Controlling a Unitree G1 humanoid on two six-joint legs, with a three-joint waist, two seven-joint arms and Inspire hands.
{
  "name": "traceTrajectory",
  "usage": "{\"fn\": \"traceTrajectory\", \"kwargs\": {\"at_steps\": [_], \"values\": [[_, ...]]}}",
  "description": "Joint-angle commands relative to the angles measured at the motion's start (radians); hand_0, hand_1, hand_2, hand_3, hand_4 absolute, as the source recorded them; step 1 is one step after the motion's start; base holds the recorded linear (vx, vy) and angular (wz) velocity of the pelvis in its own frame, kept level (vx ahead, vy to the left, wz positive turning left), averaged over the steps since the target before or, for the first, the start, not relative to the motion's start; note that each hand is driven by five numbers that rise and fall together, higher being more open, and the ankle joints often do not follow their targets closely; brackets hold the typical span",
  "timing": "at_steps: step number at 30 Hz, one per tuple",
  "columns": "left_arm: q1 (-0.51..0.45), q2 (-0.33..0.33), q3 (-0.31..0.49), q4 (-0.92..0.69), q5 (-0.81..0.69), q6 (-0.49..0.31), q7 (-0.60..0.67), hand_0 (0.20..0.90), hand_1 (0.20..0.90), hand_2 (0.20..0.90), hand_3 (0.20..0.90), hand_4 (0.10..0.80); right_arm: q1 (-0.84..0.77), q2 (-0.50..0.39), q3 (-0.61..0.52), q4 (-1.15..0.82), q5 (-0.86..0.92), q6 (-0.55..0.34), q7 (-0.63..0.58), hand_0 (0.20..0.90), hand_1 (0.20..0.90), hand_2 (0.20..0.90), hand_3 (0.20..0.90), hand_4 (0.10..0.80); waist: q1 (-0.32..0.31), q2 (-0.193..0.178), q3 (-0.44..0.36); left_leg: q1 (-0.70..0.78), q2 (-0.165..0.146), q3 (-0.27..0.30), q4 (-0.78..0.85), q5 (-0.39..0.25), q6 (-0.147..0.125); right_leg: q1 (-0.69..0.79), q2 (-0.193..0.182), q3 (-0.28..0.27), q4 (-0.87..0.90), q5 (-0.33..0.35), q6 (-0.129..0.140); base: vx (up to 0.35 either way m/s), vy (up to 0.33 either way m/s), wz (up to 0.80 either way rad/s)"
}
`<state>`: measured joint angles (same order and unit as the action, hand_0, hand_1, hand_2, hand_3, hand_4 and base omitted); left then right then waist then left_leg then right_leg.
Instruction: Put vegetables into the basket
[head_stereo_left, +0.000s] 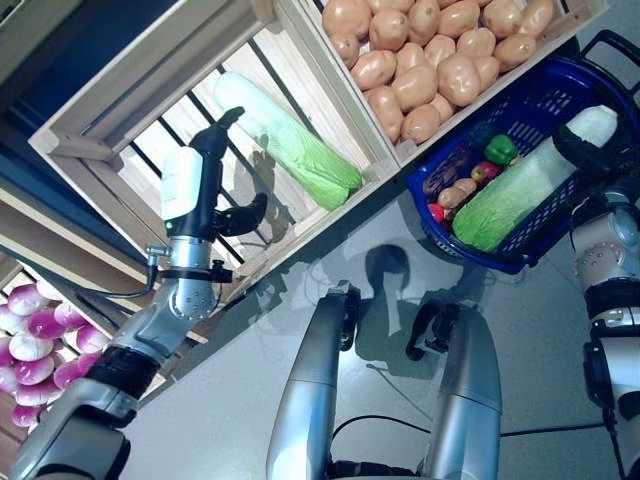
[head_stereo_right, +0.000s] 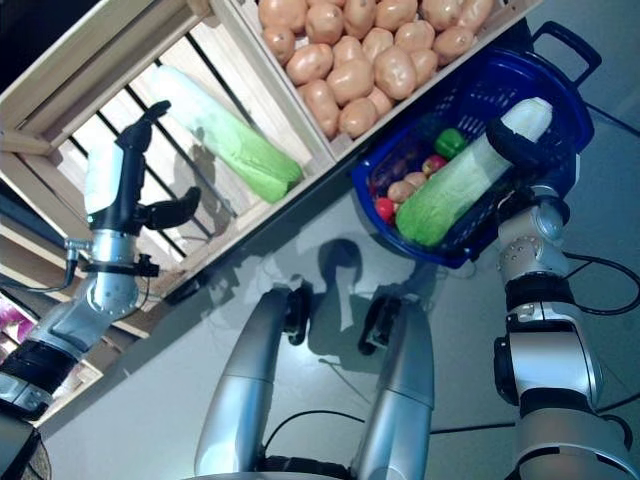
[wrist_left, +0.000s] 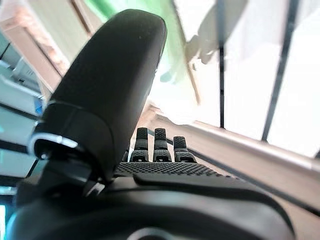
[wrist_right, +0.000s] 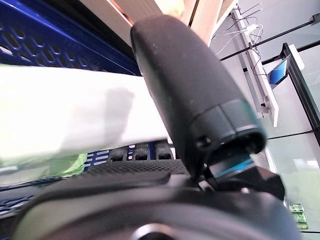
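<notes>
The right hand (head_stereo_right: 520, 140) was curled round the pale stalk end of a long napa cabbage (head_stereo_right: 455, 190), holding it slanted so that its leafy green end dipped into the blue plastic basket (head_stereo_right: 470, 85), seemingly to lay it on the small vegetables already there: a green pepper (head_stereo_right: 450, 142), something red, and a few brownish tubers. The basket's walls were an open lattice with a dark loop handle, stiff enough to take the load. In the right wrist view the thumb pressed across the smooth white stalk.

The left hand (head_stereo_left: 215, 185) stood inside a slatted wooden crate (head_stereo_left: 120, 105), fingers straight and thumb spread, holding nothing, just short of a second napa cabbage (head_stereo_left: 290, 140) lying on the slats, likely the next thing to fetch. The neighbouring crate was heaped with rounded tan potatoes (head_stereo_left: 430, 50), and purple-and-white turnips (head_stereo_left: 35, 340) showed on a lower shelf
</notes>
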<state>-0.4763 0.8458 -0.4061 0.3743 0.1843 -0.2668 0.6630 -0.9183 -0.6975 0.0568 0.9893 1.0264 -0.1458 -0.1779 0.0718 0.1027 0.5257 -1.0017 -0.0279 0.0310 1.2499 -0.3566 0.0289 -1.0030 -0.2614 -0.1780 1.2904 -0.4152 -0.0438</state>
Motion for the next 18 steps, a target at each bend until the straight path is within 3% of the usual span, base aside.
{"fn": "traceTrajectory", "kwargs": {"at_steps": [1, 11, 18], "values": [[-0.054, 0.079, 0.106, 0.001, 0.031, 0.026, 0.101, 0.900, 0.900, 0.900, 0.900, 0.800, -0.079, -0.103, 0.031, -0.030, -0.074, -0.046, 0.045, 0.900, 0.900, 0.900, 0.900, 0.800, 0.006, -0.022, -0.023, 0.153, 0.002, 0.070, -0.060, -0.050, 0.039, 0.163, 0.036, -0.016, -0.041, -0.016, -0.050, 0.016, 0.043, -0.06], [-0.218, 0.161, 0.008, 0.228, 0.099, 0.142, 0.061, 0.900, 0.900, 0.900, 0.900, 0.800, -0.094, -0.112, 0.092, -0.046, -0.050, -0.032, 0.111, 0.900, 0.900, 0.900, 0.900, 0.800, -0.021, -0.042, -0.027, 0.222, 0.031, 0.089, -0.104, -0.041, 0.038, 0.214, 0.039, -0.004, -0.075, -0.004, -0.042, -0.001, 0.028, -0.01], [-0.328, 0.159, -0.074, 0.368, 0.170, 0.235, 0.060, 0.900, 0.900, 0.900, 0.900, 0.800, -0.064, -0.062, 0.149, -0.170, -0.018, -0.087, 0.134, 0.900, 0.900, 0.900, 0.900, 0.800, -0.054, -0.051, -0.023, 0.243, 0.046, 0.105, -0.160, -0.030, 0.031, 0.213, 0.060, 0.021, -0.118, 0.016, -0.029, -0.020, 0.053, -0.01]]}}
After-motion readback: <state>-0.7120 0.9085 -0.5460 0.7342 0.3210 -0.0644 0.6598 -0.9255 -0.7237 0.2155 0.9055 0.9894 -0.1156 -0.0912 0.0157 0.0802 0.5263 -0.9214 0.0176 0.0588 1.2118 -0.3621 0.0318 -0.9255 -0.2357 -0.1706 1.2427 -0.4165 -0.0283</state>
